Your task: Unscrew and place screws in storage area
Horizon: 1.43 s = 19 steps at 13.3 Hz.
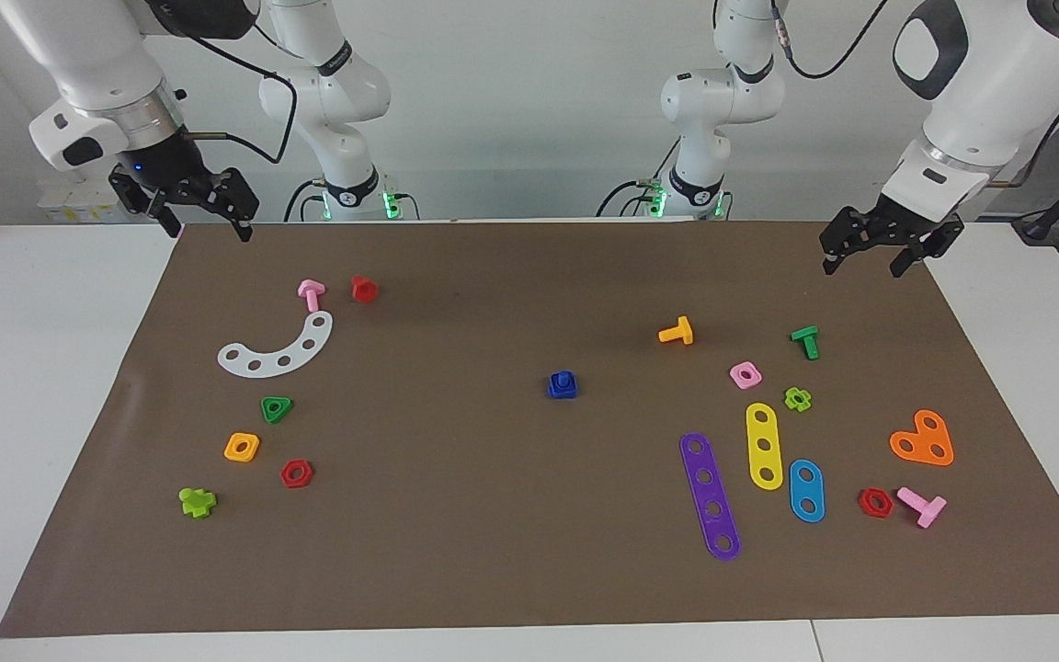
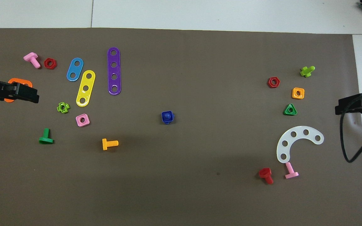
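Brown mat point(image 1: 529, 570) across the white table point(image 1: 33, 386), loose toy parts sorted toward its two ends — probably so the middle stays free for working. Toward the right arm's end: white curved strip point(image 1: 277, 348), pink bolt point(image 1: 311, 293) touching its tip, red bolt point(image 1: 363, 289) beside that. Toward the left arm's end: purple strip point(image 1: 711, 496), yellow strip point(image 1: 764, 446), orange heart plate point(image 1: 923, 439), orange bolt point(image 1: 677, 332), green bolt point(image 1: 805, 341). Alone at mid-mat, well apart from everything: dark-blue screw point(image 1: 562, 385), shaft up, seemingly seated in a matching blue nut — likely set there within reach of both arms, not yet unscrewed. Left gripper point(image 1: 873, 259) raised over the mat's corner, angled down, spread wide, nothing in it. Right gripper point(image 1: 206, 226) up over its own corner, likewise spread and empty — waiting.
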Tool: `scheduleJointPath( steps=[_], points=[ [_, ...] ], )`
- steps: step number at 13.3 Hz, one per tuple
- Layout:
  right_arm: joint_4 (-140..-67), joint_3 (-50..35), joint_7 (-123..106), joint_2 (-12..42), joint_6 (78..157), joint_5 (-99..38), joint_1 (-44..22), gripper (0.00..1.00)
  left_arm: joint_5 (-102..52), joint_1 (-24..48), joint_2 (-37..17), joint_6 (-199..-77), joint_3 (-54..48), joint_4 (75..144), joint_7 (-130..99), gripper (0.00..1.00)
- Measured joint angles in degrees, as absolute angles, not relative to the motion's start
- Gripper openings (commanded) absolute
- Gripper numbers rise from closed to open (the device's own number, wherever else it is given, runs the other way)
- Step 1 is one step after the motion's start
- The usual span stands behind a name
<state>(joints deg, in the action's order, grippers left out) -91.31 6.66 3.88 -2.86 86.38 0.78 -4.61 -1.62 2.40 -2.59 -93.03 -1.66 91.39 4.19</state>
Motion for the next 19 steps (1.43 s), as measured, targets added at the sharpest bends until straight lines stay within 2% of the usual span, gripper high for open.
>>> scheduleJointPath(
  steps=[3, 7, 12, 15, 19],
  points=[
    [-91.3, 6.7, 3.9, -2.9, 86.4, 0.8, -4.6, 1.0, -4.6, 8.4, -4.4, -98.4, -2.0, 93.1, -3.8, 0.99],
    [-91.3, 6.7, 3.9, -2.9, 86.4, 0.8, -4.6, 1.0, -4.8, 18.4, -11.6, -111.2, -2.2, 94.4, -13.6, 0.99],
    [-91.3, 6.7, 3.9, -2.9, 86.4, 0.8, -4.6, 1.0, -4.9, 27.3, -19.0, -119.9, -2.2, 96.1, -19.1, 0.97],
    [-91.3, 6.7, 3.9, -2.9, 86.4, 0.8, -4.6, 1.0, -4.9, 30.9, -24.4, -124.9, -2.1, 96.8, -21.2, 0.95],
    [-91.3, 6.7, 3.9, -2.9, 86.4, 0.8, -4.6, 1.0, -4.8, 33.0, -26.0, -129.3, -2.1, 100.6, -21.2, 0.92]
  ],
)
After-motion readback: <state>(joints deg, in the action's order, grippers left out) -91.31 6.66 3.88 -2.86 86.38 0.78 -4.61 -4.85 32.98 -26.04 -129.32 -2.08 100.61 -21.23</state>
